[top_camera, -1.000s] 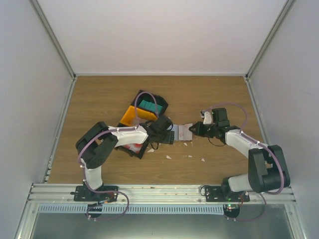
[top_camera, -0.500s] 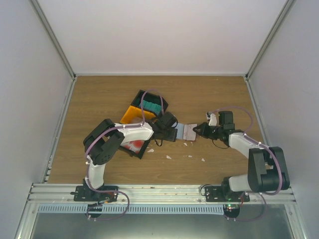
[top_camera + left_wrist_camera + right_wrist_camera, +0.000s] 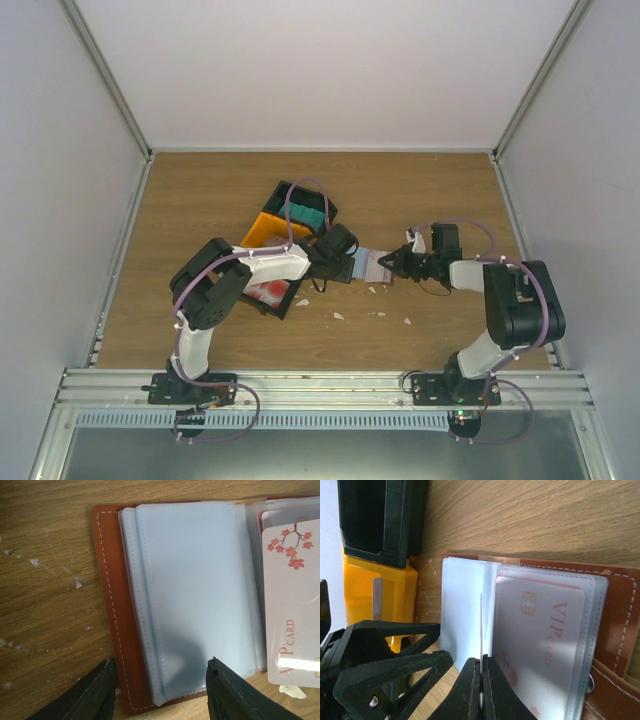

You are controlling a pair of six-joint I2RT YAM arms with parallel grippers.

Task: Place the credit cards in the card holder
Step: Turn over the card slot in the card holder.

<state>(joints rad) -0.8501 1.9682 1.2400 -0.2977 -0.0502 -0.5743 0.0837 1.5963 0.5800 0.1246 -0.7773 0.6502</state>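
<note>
Card holder (image 3: 368,262) open mid-bench, one card seated

Position: it lies flat and spread on the bench (image 3: 200,200), leather side down, between the two arms. Pale scraps dot the wood nearby.

Left gripper (image 3: 160,662): fingers spread, straddling the near end of the left half. The leather edge is just inside one finger and the clear sleeves (image 3: 190,595) lie under the gap. I see no clamping. My reading is that it is placed to brace that half so nothing slides.

Right gripper (image 3: 481,661): fingers pressed together. A thin clear leaf rises edge-on from between the tips, so it seems to pinch one sleeve page and hold a pocket open (hard to be sure the plastic is truly caught).

Cards: a pale VIP card (image 3: 540,640) sits inside a sleeve on the right half. Teal cards (image 3: 303,214) wait in a black bin (image 3: 283,188) beyond the left wrist, and red-and-white cards (image 3: 268,293) in a second black bin (image 3: 283,315) nearer. A yellow bin (image 3: 262,232) sits between the two.

Judgement: early in the job, since the sleeves under the left gripper look empty. Fetching another card needs a free gripper, and letting go may let the leaves flop shut.
</note>
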